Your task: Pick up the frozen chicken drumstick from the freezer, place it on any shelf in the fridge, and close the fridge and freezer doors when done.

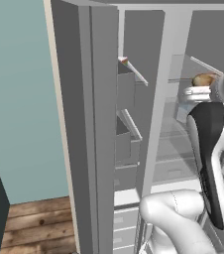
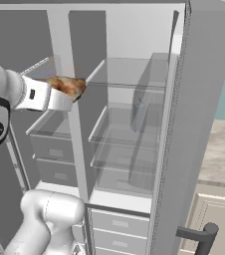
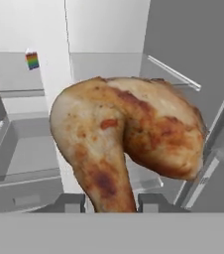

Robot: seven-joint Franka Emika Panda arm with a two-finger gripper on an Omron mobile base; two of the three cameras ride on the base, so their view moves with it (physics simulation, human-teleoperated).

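Clearly the robot's two dark fingers (image 3: 109, 202) are pinching the thin end of the lumpy brown-orange frozen chicken drumstick (image 3: 129, 144), whose fat end stands out ahead of the hand. In the right base view the drumstick (image 2: 67, 85) hangs in the air in front of the pale upright divider that parts the narrow grey-binned freezer (image 2: 45, 134) from the wider glass-shelved fridge (image 2: 129, 129), level with an upper clear glass shelf (image 2: 127, 85). That height suits sliding the meat straight onto the shelf, I judge, without lifting or lowering it. Both tall grey doors stand swung wide, the freezer door (image 1: 84, 129) with its grey inner bins on the left and the fridge door (image 2: 194, 129) on the right, leaving the arm room to cross between compartments. A small rainbow-striped cube (image 3: 32, 60) sits far back on a freezer ledge. Placing and closing both doors remain undone.
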